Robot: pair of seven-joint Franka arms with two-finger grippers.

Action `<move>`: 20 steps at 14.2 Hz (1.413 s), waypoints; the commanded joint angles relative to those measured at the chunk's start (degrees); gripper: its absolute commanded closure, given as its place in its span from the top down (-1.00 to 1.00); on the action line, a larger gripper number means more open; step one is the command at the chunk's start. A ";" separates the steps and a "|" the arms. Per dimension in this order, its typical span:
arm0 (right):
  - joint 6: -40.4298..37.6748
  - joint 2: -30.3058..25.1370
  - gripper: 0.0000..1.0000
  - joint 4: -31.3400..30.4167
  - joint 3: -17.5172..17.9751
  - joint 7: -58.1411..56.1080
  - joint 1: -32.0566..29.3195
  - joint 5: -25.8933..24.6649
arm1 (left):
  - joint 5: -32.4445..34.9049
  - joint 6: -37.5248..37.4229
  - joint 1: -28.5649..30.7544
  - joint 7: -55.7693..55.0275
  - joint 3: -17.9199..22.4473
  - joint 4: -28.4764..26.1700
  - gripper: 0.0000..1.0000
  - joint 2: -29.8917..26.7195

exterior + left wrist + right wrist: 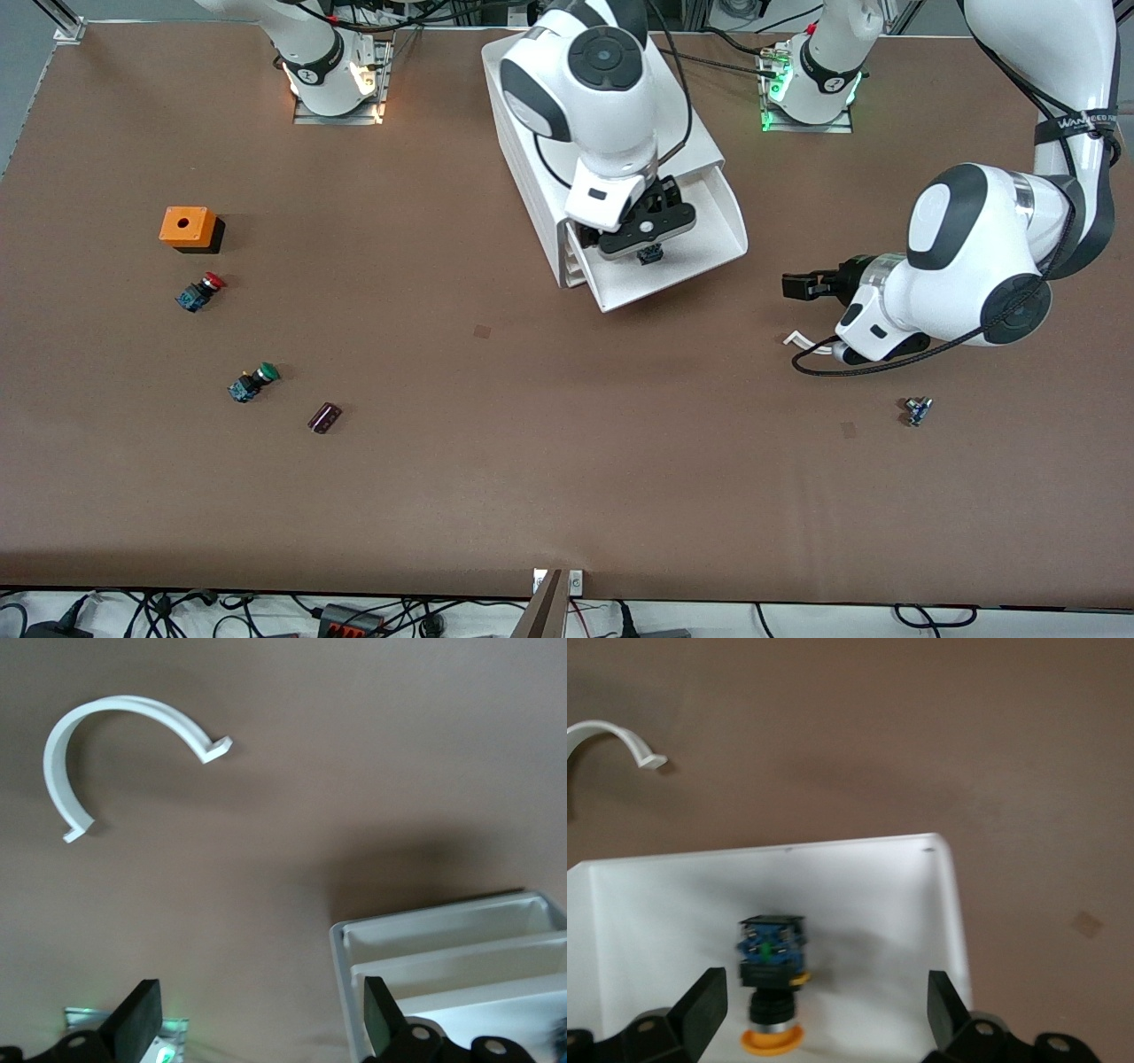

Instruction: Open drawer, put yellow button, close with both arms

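Nearest our front camera, a small dark purple block point(324, 417) lies on the brown tabletop point(532, 461) toward the right arm's end, just beside a green-capped button point(252, 382). Farther from the camera we see a red-capped button point(200, 291) and, farther again, an orange box point(189, 228) with a round hole in its lid. At mid-table stands the white cabinet point(532, 190), its uppermost drawer point(709, 226) pulled out toward the camera. We find the right hand point(648, 254) hanging over that open drawer, its fingers point(700, 1003) spread wide and gripping nothing. Between them in the right wrist view, the yellow button point(772, 979) lies on its side on the drawer floor, yellow-orange cap at one end and blue block base at the other, touching neither finger. Toward the left arm's end, the left hand point(800, 286) hovers high over the tabletop beside the drawer, pointing at the cabinet; its fingers point(135, 1019) are also wide apart and empty. We note a curved white plastic clip point(796, 338) lying on the tabletop just beside the left arm's wrist, nearer the camera than the hand. Nearer the camera again, a small blue part point(918, 410) sits alone, well apart from the cabinet.
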 commanded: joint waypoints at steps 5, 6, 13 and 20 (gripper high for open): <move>-6.42 -4.48 1.00 -1.62 0.46 -0.10 -17.15 -0.88 | 1.45 13.48 -8.36 -12.73 -0.27 -1.22 1.00 2.15; -6.77 -4.40 1.00 -1.98 0.54 -1.50 -19.88 -0.80 | 1.45 15.33 -9.67 -14.49 -0.27 -2.18 1.00 2.24; -14.41 -4.57 1.00 -2.42 0.45 -9.33 -35.19 -0.96 | 0.57 19.12 -13.29 -18.19 -3.78 -8.69 1.00 -1.09; -17.14 -7.64 1.00 -3.99 0.45 -10.48 -41.70 -0.97 | -1.61 18.95 -12.76 -19.25 -9.32 -15.54 1.00 -5.40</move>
